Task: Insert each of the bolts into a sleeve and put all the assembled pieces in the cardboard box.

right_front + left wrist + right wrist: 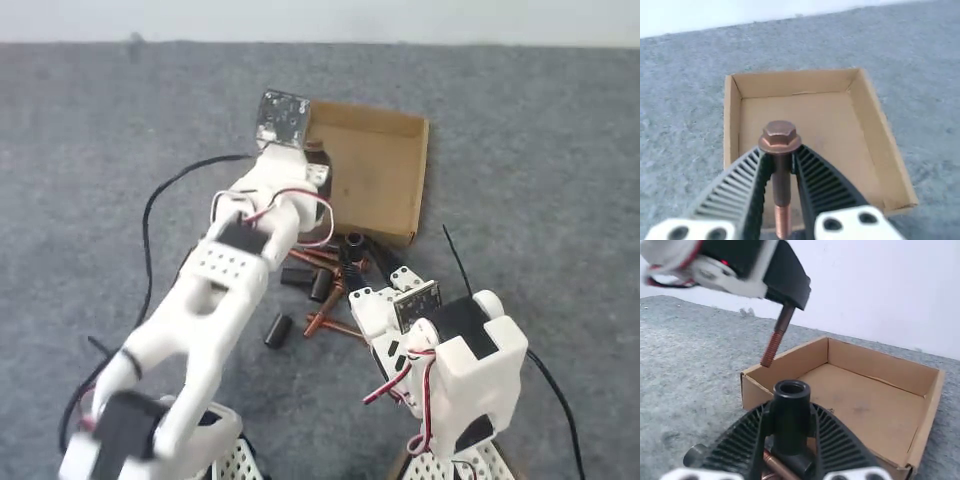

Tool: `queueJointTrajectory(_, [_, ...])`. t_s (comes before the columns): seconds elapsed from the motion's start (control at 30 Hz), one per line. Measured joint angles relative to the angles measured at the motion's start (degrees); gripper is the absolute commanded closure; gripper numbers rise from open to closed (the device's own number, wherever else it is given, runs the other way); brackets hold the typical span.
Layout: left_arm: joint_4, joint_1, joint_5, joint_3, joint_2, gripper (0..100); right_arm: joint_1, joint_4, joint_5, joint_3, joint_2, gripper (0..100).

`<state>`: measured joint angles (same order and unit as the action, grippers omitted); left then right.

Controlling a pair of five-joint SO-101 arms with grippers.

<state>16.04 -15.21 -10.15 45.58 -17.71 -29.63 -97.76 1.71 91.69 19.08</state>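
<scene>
bolt (pixel 776 337) over cardboard box (pixel 880 365) rim | sleeve (pixel 790 412), loose sleeves (pixel 278 330) before box

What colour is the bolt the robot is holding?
The bolt is coppery brown. The left wrist view shows it best.

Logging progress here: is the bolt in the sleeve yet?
Out. The bolt, in the left gripper, hangs clear of the sleeve in the right gripper.

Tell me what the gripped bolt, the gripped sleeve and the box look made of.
The bolt looks like metal, probably copper-plated steel: reddish-brown sheen, hex flange head, cut threads. The sleeve is a matte black tube, either plastic or black-coated metal; the look leaves that open. The box is plain brown cardboard with folded walls and raw edges.
</scene>
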Motion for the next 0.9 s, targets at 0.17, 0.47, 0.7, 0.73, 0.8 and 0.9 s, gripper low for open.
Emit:
queueJointTrajectory(0.17, [-6.2, -1.8, 0.0, 7.3, -8.8, 99, 0.0, 0.0, 0.0, 0.0, 0.0, 99.3])
queueJointTrajectory(0.47, [-13.5, -4.8, -12.4, 12.9, -10.9, 99, 0.0, 0.0, 0.0, 0.0, 0.0, 99.3])
queueJointTrajectory(0.7, [-13.7, -5.8, -14.0, 14.2, -11.3, 99, 0.0, 0.0, 0.0, 0.0, 0.0, 99.3])
queueJointTrajectory(0.73, [-13.7, -5.9, -14.0, 15.1, -11.8, 99, 0.0, 0.0, 0.0, 0.0, 0.0, 99.3])
queueJointTrajectory(0.8, [-13.7, -6.0, -14.1, 16.9, -14.2, 99, 0.0, 0.0, 0.0, 0.0, 0.0, 99.3])
queueJointTrajectory(0.9, [-13.7, -6.3, -14.0, 20.2, -19.8, 99, 0.0, 0.0, 0.0, 0.0, 0.0, 99.3])
